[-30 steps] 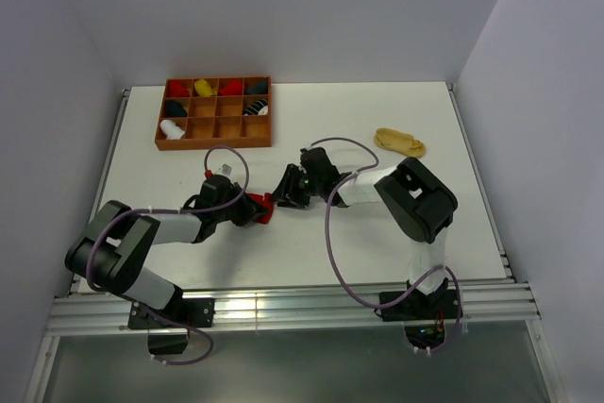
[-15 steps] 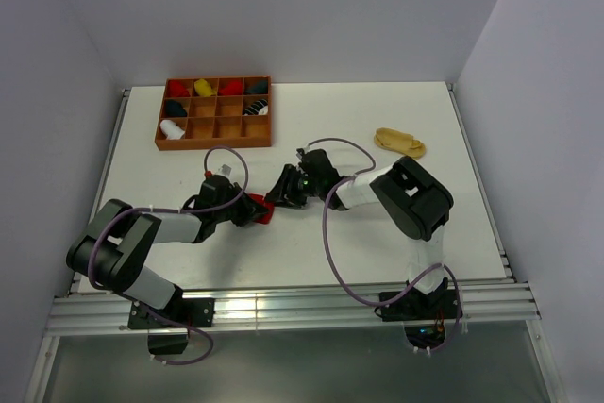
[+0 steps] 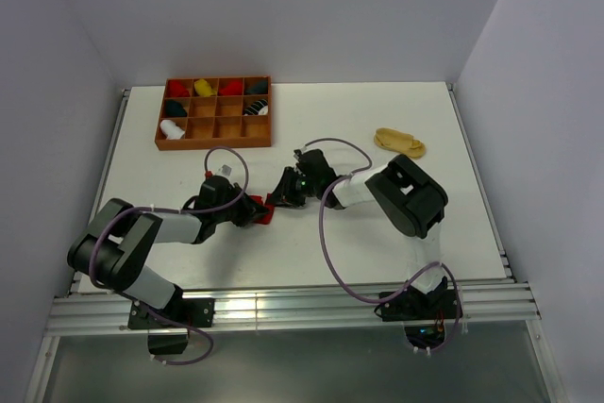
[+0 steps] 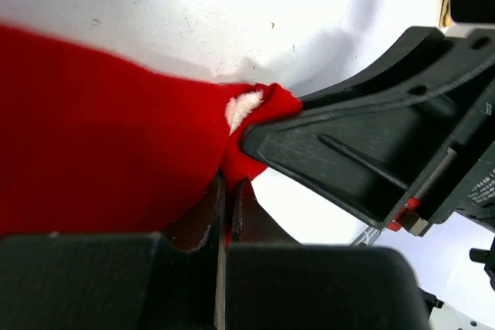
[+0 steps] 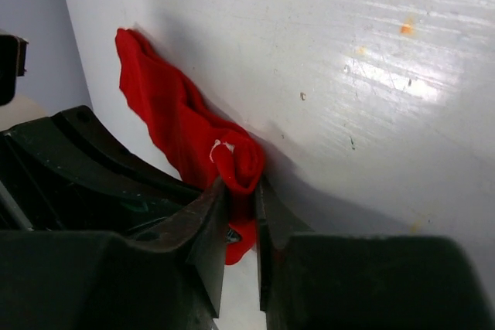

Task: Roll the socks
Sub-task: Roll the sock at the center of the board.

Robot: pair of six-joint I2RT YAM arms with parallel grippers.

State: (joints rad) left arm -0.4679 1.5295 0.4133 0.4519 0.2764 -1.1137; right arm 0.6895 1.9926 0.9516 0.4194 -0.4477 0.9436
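Observation:
A red sock (image 3: 263, 208) with a small white mark lies on the white table between my two arms. My left gripper (image 3: 256, 211) is shut on it, the fabric (image 4: 100, 137) pinched between the closed fingertips (image 4: 229, 183). My right gripper (image 3: 275, 200) comes in from the right. Its jaws (image 5: 241, 187) squeeze the folded end of the red sock (image 5: 174, 125) from both sides. The two grippers almost touch. A tan-yellow sock (image 3: 400, 142) lies flat at the right, away from both grippers.
The brown wooden compartment tray (image 3: 215, 144) stands at the back left with several rolled socks in its cells, a white one (image 3: 172, 127) among them. Grey walls close the table on three sides. A metal rail runs along the near edge.
My right gripper has moved a little left onto the sock's end and its jaws have narrowed on it. The left gripper has kept its hold and place.

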